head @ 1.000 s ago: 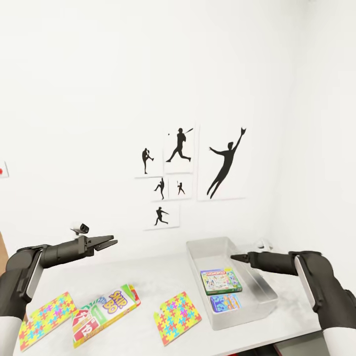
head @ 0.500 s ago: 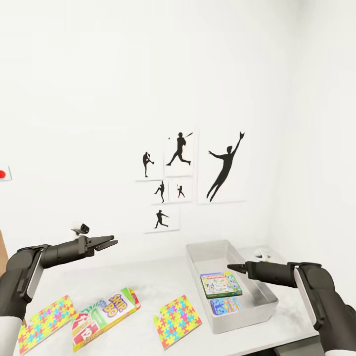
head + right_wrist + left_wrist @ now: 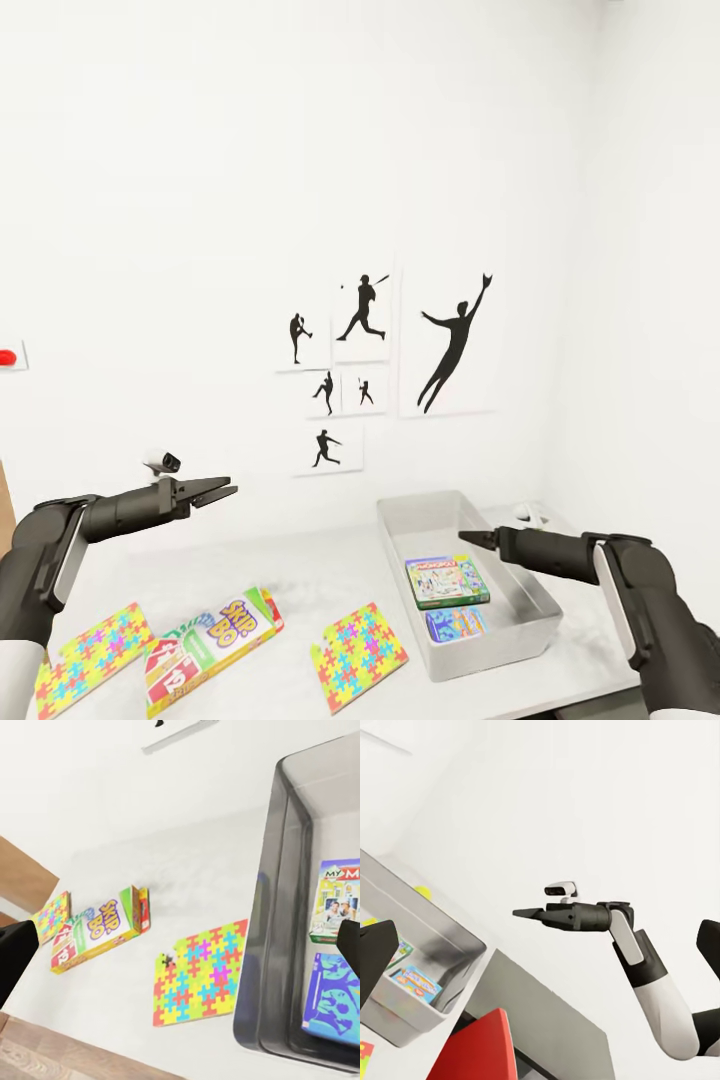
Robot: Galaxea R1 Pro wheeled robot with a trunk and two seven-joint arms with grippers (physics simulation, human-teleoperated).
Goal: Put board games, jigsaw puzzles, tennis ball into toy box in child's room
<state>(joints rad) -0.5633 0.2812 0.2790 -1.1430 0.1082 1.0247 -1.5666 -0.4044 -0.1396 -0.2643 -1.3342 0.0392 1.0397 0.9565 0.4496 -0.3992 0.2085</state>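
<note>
White counter (image 3: 300,565): carries all items below. Grey toy box (image 3: 530,625), right side: holds green-edged board game (image 3: 446,580) at its far part, blue board game (image 3: 455,622) nearer. Skip-Bo board game (image 3: 212,637), left. Two jigsaw puzzles: one centre (image 3: 359,641), one far left (image 3: 88,646). Left gripper (image 3: 228,489): raised above counter, jaws open, empty. Right gripper (image 3: 468,538): over toy box, jaws open, empty.

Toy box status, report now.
Left end effector open, empty; right end effector open over toy box. Green-edged game and blue game inside. Skip-Bo and two puzzles on table.
</note>
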